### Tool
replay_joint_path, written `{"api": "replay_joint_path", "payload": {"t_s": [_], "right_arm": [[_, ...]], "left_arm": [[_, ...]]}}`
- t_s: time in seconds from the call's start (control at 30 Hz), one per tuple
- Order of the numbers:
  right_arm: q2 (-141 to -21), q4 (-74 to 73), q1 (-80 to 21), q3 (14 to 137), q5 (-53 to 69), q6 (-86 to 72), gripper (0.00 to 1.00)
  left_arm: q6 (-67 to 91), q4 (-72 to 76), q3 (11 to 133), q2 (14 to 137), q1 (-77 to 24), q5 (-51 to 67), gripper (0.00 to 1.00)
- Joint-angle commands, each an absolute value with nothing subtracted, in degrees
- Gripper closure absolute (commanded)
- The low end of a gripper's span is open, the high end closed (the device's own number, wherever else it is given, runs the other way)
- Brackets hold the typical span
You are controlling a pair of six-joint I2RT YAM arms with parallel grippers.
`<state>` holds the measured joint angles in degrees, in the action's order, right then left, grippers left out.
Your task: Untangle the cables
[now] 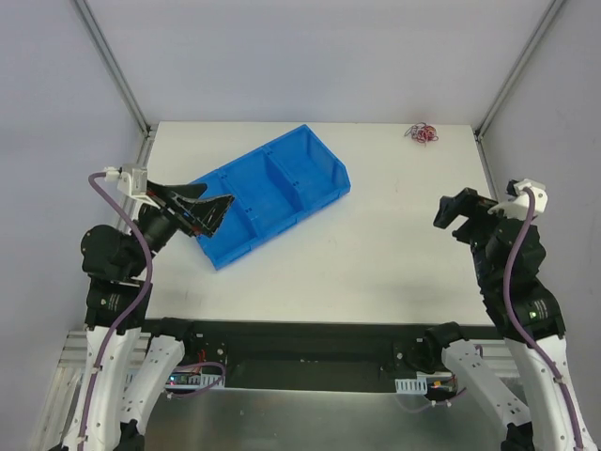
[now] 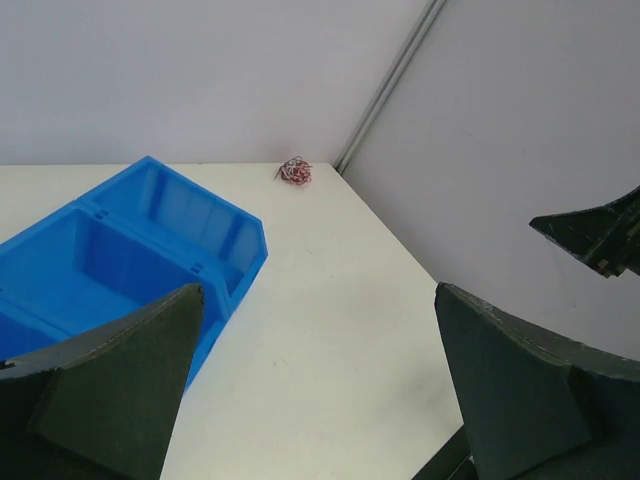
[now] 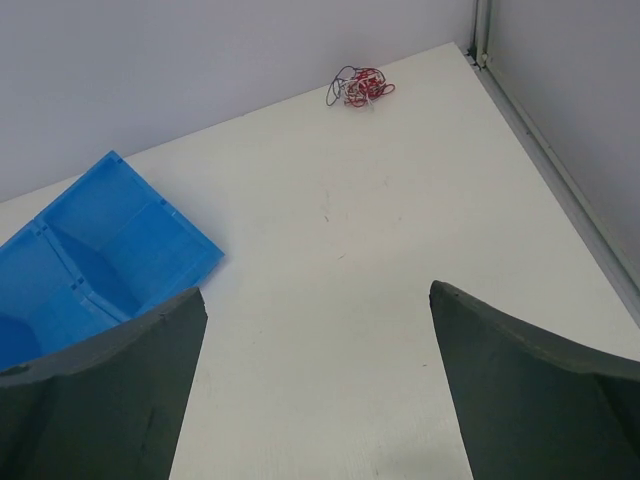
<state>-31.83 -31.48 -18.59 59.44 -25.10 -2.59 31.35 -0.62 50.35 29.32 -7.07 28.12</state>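
The cables [image 1: 421, 132] are a tiny tangle of thin red, dark and white wires at the table's far right corner. They also show in the left wrist view [image 2: 295, 172] and the right wrist view [image 3: 359, 88]. My left gripper [image 1: 208, 209] is open and empty, held above the near left end of the blue bin, far from the tangle. My right gripper [image 1: 457, 212] is open and empty, raised over the table's right side, well short of the tangle.
A blue plastic bin [image 1: 268, 193] with several compartments lies diagonally on the white table [image 1: 376, 244], left of centre. Grey walls and metal frame posts [image 1: 512, 80] close off the back and sides.
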Motion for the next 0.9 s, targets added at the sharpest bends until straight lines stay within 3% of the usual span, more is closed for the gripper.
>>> {"api": "replay_joint_path", "payload": {"t_s": [0.0,0.13,0.3,0.4,0.57,0.77,0.87], "right_arm": [[-37.26,-23.31,-18.37,59.06,-22.68,-5.53,0.04],[-41.91,-7.97,-18.37,55.82,-22.06,-9.57,0.04],[-54.02,8.95,-18.28,55.1,-27.93,-14.23,0.04],[-63.6,11.85,-16.27,59.14,-29.8,-17.22,0.04],[-79.42,16.96,-9.16,65.64,-22.43,-20.56,0.04],[-99.47,13.55,-1.24,76.18,-11.45,-27.58,0.04],[-107.73,10.3,-0.26,84.51,-11.69,-29.27,0.04]], "left_arm": [[32.08,1.84,54.22,34.96,-6.86,30.49,0.01],[33.05,3.43,60.1,42.87,-6.86,38.13,0.01],[33.22,3.25,64.77,51.05,-6.86,38.23,0.01],[32.35,3.78,63.38,54.57,-6.86,37.53,0.01],[28.12,3.43,58.11,57.3,-6.25,37.0,0.01],[26.28,1.14,57.3,58.53,-5.8,36.3,0.01],[26.37,1.14,57.04,60.02,-5.89,37.08,0.01]]}}
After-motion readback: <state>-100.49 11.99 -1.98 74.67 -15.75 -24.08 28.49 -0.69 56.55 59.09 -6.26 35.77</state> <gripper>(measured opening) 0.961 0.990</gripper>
